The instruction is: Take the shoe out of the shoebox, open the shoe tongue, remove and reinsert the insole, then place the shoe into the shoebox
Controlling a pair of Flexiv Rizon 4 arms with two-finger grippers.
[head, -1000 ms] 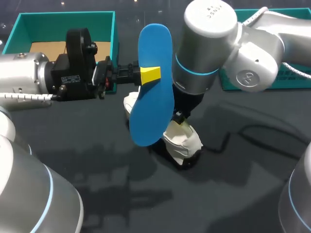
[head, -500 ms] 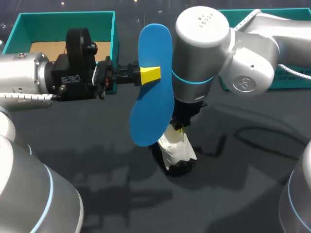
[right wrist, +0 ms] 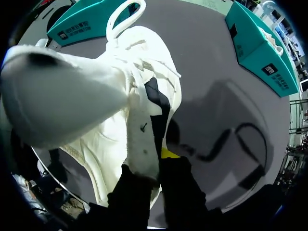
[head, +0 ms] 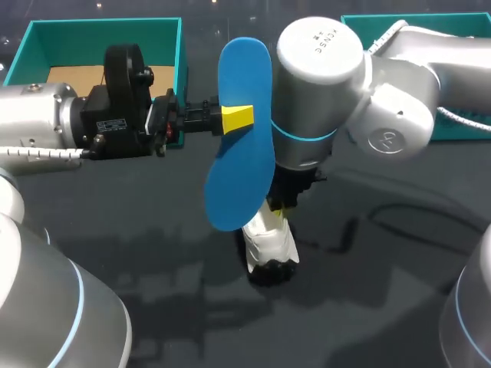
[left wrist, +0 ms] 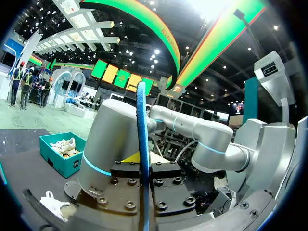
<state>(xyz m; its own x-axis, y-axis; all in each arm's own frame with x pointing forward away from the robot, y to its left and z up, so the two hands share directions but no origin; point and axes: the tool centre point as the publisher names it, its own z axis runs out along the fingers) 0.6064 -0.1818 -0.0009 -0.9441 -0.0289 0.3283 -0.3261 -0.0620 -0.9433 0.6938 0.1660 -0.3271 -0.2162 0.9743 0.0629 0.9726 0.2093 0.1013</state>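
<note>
My left gripper (head: 236, 117) is shut on a blue insole (head: 242, 138) and holds it upright above the table's middle. In the left wrist view the insole (left wrist: 143, 144) stands edge-on between the fingers of my left gripper (left wrist: 144, 166). Just behind the insole, my right gripper (head: 285, 203) points down and is shut on the white shoe (head: 268, 241), which stands tilted with its black sole touching the table. In the right wrist view my right gripper (right wrist: 156, 163) pinches the rim of the shoe (right wrist: 91, 96) at its opening.
An open teal shoebox (head: 31, 34) stands at the back left, with brown card inside. A second teal box (head: 360, 130) stands at the back right, behind my right arm. The shadow of my right arm and its cable (head: 414, 215) lies on the dark table to the right of the shoe.
My right arm has swung the shoe leftward and toward the table's front, turning it to point more straight toward the front. The left arm and the insole have stayed still.
</note>
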